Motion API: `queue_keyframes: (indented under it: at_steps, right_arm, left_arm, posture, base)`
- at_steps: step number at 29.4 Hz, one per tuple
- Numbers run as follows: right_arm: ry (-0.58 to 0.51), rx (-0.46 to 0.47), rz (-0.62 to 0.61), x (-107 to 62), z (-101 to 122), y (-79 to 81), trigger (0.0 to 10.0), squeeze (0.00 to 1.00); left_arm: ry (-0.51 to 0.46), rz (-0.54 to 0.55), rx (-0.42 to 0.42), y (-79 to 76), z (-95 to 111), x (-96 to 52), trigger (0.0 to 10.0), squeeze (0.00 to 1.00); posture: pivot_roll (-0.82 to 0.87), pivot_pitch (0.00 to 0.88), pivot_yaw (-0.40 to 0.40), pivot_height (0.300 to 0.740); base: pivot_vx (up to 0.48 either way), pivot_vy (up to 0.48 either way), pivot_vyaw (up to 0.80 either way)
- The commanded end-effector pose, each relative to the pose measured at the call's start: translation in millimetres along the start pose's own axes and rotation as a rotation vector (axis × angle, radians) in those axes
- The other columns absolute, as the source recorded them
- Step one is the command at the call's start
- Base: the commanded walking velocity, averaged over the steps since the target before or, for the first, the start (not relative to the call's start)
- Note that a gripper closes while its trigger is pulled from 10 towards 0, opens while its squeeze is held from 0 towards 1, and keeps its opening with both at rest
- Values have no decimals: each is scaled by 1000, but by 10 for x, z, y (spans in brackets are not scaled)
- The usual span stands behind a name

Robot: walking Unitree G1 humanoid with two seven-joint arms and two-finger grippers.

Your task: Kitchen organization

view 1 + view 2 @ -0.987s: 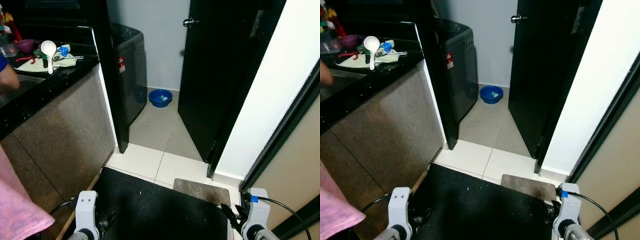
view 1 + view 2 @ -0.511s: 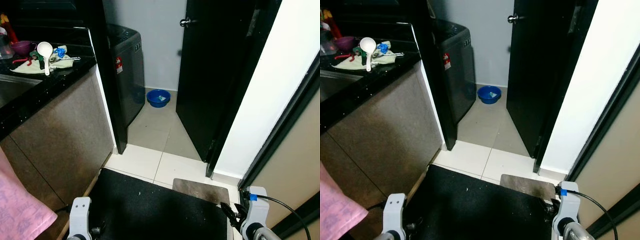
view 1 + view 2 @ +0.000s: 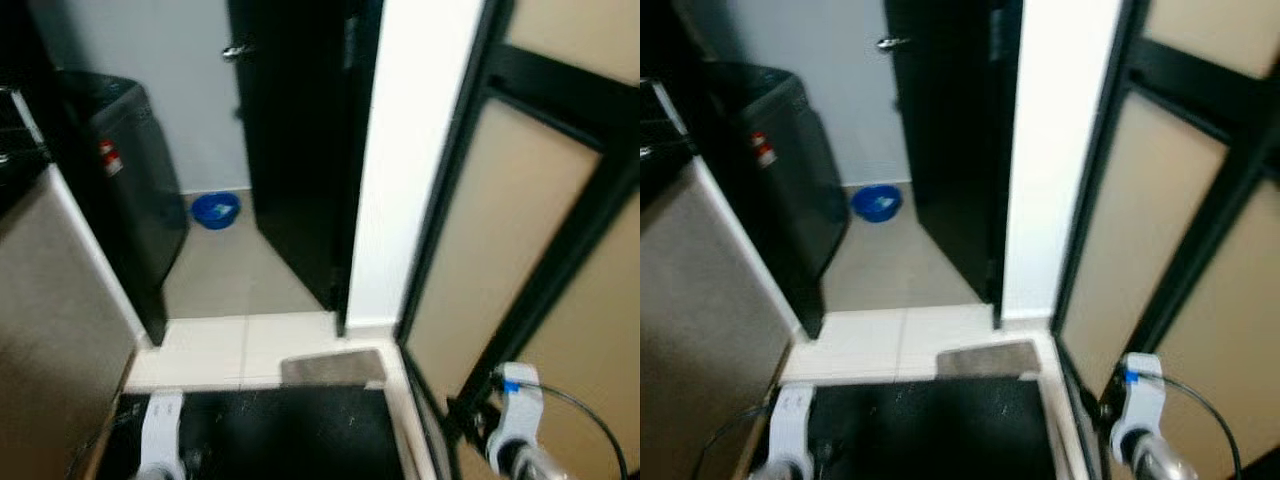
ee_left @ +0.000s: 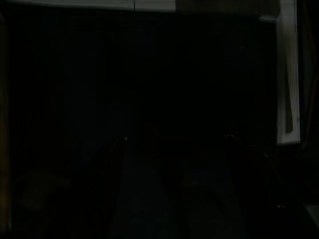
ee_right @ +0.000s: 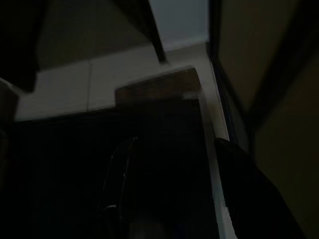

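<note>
- Facing a narrow passage, we look down at a black floor mat [image 3: 270, 435] with a small brown mat [image 3: 332, 367] at its far edge, pale tiles beyond, a blue basin [image 3: 214, 210] on the floor by the far wall, and a dark washing machine [image 3: 130, 190] standing beside it.
- We hold both arms low and idle: the left end effector [image 4: 172, 189] hangs over the black mat, and the right end effector [image 5: 174, 199] hangs near the mat's edge, close to the beige panelled wall [image 3: 1160, 250] with its black framing.
- We cannot tell whether the left end effector is spread or pressed together; its wrist view is too dark. In the right wrist view the two black fingers [image 5: 117, 184] stand apart with nothing between them.
- We carry nothing in either end effector.
- We see the kitchen table [image 3: 25, 160] as a dark edge on our left, above a grey-brown cabinet front [image 3: 50, 310]; what lies on top of it is out of sight from here.
- We judge that the things to organise lie on that table, so they sit to our left and above both end effectors, with the left arm the nearer one.
- The head views are blurred, so we read this as walking or turning rather than handling; no grasp is close.
- We would need to face the table before any reach makes sense.
</note>
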State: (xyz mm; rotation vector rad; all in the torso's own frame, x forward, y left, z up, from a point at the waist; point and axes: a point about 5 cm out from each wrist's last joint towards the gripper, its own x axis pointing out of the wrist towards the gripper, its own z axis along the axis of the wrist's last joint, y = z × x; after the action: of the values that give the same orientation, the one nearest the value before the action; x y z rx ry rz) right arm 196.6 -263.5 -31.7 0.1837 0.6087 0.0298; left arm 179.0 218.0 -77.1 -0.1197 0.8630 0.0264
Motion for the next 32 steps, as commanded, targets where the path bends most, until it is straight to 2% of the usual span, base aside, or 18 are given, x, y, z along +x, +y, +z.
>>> queue_keyframes:
  at_steps: [1, 9, 16, 27, 32]
  right_arm:
    - [-22, -2, 19, 52, 83, 46, 10000, 0]
    - [-18, -2, 23, 30, 59, 33, 10000, 0]
    - [-12, 3, 16, -7, 11, -10, 10000, 0]
    - [9, 7, 6, -19, -41, -53, 10000, 0]
    - [6, 7, 7, -14, -24, -54, 10000, 0]
  left_arm:
    - [6, 28, 7, 104, -4, -26, 10000, 0]
    - [11, 53, -13, 171, -57, -59, 10000, 0]
    - [-2, 72, -48, 293, -144, -134, 10000, 0]
    - [-101, 46, -75, 129, -4, -66, 10000, 0]
    - [-137, 32, -65, 109, 59, -56, 10000, 0]
  posture:
    - [-130, 0, 27, 740]
    - [-138, 0, 29, 740]
    - [-133, 0, 27, 740]
    - [-118, 0, 2, 740]
    - [-116, 0, 0, 740]
  base:
    - [0, 0, 0]
    - [0, 0, 0]
    - [0, 0, 0]
    - [0, 0, 0]
    - [0, 0, 0]
